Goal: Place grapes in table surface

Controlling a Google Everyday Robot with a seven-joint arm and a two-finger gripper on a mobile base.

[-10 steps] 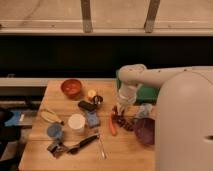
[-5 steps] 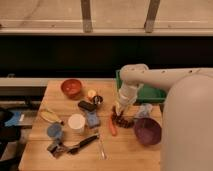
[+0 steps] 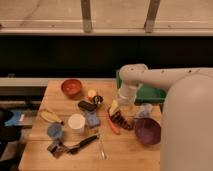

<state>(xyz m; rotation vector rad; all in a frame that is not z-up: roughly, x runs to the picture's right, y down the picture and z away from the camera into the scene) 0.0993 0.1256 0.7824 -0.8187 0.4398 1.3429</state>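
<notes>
The grapes [image 3: 122, 121], a small dark bumpy bunch, lie on the light tan wooden table surface [image 3: 125, 155] right beside an orange carrot [image 3: 112, 123]. My gripper [image 3: 116, 108] hangs on the white arm just above the bunch's upper end. I cannot tell whether it touches the grapes. A pale yellowish piece shows at the gripper's tip.
A purple bowl [image 3: 147, 131] stands right of the grapes and a green tray [image 3: 150, 93] behind the arm. To the left are a red bowl [image 3: 71, 87], a white cup [image 3: 76, 122], a blue cup [image 3: 55, 131], a banana [image 3: 50, 116] and dark utensils [image 3: 80, 145].
The arm's bulk has drawn back to the right, uncovering the purple bowl. The gripper has stayed over the grapes and carrot.
</notes>
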